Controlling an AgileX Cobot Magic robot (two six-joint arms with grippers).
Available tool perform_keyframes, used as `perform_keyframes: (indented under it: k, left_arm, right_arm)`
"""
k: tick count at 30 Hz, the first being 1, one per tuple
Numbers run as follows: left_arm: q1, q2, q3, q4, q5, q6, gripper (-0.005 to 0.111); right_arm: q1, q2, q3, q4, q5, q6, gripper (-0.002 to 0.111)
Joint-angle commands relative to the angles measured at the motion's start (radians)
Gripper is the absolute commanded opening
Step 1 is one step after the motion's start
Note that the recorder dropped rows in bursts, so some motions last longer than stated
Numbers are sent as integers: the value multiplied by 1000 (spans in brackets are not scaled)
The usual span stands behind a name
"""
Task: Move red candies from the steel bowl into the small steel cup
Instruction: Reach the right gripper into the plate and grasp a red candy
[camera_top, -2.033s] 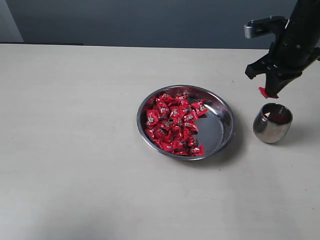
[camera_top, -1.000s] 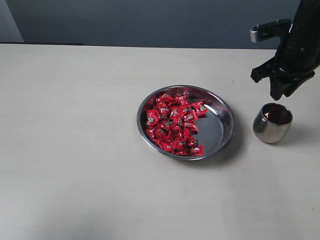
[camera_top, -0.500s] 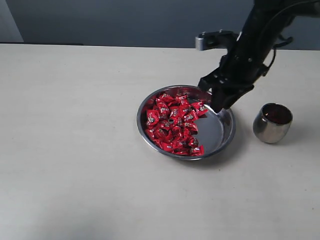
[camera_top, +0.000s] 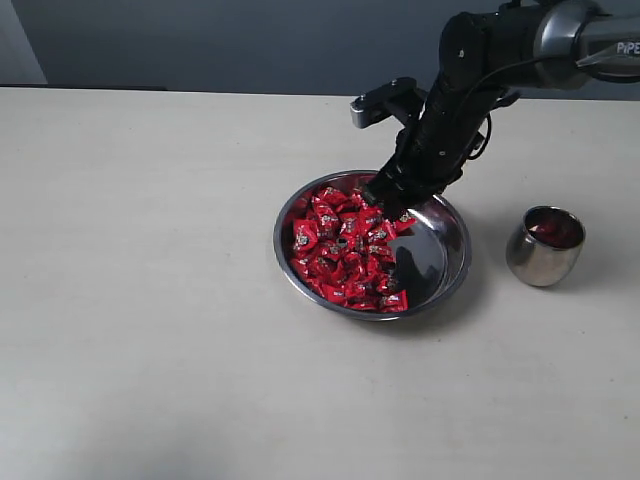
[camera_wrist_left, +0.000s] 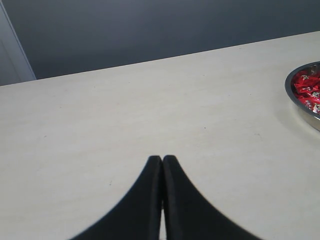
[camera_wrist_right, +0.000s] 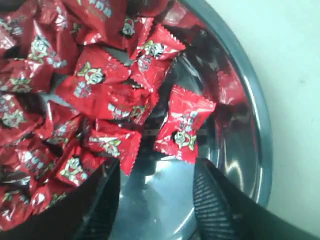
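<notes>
Exterior view. On a pale tabletop (camera_top: 150, 300), at centre frame: the steel bowl (camera_top: 452, 265), wide and shallow, with the red candies (camera_top: 340, 250) heaped in its left half and bare metal on its right. To the right of the bowl, well apart from it: the small steel cup (camera_top: 540, 260), upright, with a glimpse of red inside. Reaching down from the upper right: a black arm (camera_top: 470, 90), with the right fingers (camera_top: 390, 200) low over the upper right edge of the candy heap.

Left wrist view. The left fingers (camera_wrist_left: 150, 200), pressed together tip to tip, gripping nothing, above bare tabletop. Further off, only a slice of the bowl's rim and a few candies.

Right wrist view. Right fingers (camera_wrist_right: 102, 200) partly open, nothing between them, just over the bowl's shiny floor. One candy lying loose just beyond the gap, beside the main heap. Past the bowl's curved rim, pale tabletop.
</notes>
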Motion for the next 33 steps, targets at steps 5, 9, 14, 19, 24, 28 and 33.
perform_keyframes:
  k: [5, 9, 14, 19, 24, 28, 33]
  left_arm:
    - [-11, -4, -1, 2, -5, -6, 0]
    - [-11, -4, -1, 2, -5, -6, 0]
    - [-11, -4, -1, 2, -5, -6, 0]
    - [-11, -4, -1, 2, -5, -6, 0]
    - [-11, -4, -1, 2, -5, -6, 0]
    - [-11, -4, -1, 2, -5, -6, 0]
    - [-11, -4, -1, 2, -5, -6, 0]
  right_arm:
    - [-1, 95, -111, -29, -7, 41, 45]
    - [-1, 112, -112, -57, 8, 54, 45]
    - [-1, 139, -112, -60, 14, 62, 45]
    - [-1, 146, -112, -60, 28, 64, 44]
    - [-1, 141, -112, -65, 44, 64, 19]
    - [-1, 131, -112, -66, 65, 64, 2]
    - [-1, 116, -112, -66, 65, 64, 0]
